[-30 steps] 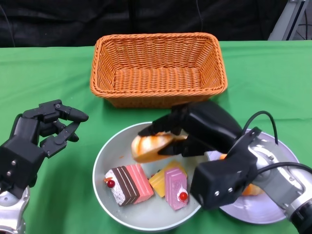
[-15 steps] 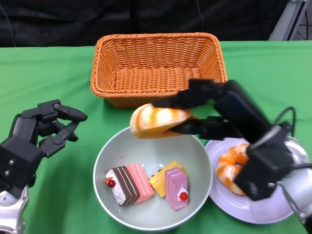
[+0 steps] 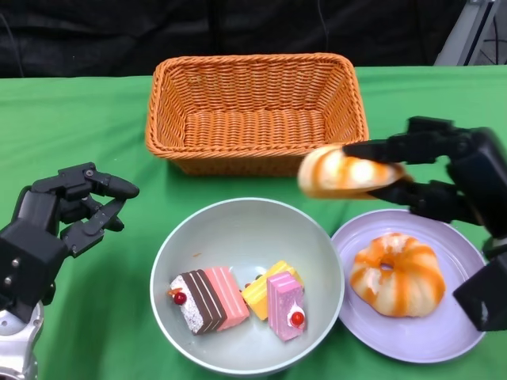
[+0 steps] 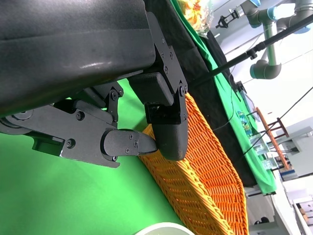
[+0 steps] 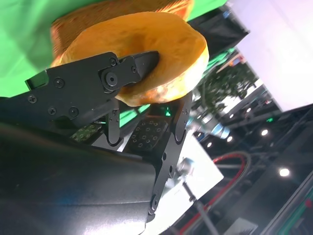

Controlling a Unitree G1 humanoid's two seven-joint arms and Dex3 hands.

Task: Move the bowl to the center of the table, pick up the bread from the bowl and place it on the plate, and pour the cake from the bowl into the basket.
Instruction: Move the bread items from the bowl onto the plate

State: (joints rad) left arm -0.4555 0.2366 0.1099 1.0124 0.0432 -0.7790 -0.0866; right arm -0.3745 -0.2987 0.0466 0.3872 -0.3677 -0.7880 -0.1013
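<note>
step: bread-to-plate part of the job, mid-carry I'd say. The bowl point(image 3: 247, 286) already sits about mid-desk, just in front of the basket point(image 3: 255, 111).

right hand: the right hand point(image 3: 444, 178) has its fingers clamped on a bread point(image 3: 342, 172), one above and one below it. The wrist view shows the same pinch.

where the bread is: up in the air, past the bowl's right rim, over the far-left edge of the plate point(image 3: 432, 336) and in front of the basket's right corner.

plate: sits touching the bowl's right side, and it's already got one bread ring point(image 3: 397, 274) lying on it.

left hand: the left hand point(image 3: 63, 218) hangs left of the bowl, fingers loosely curled and apart, holding nothing.

bowl contents: only cakes point(image 3: 238, 297) left in there, as far as I can tell.

next move: probably carry it further over the plate, lower it onto the bare bit beside the ring, then let go. Space looks tight, so it could end up leaning on the ring.

after that: the cakes still need tipping into the basket.
</note>
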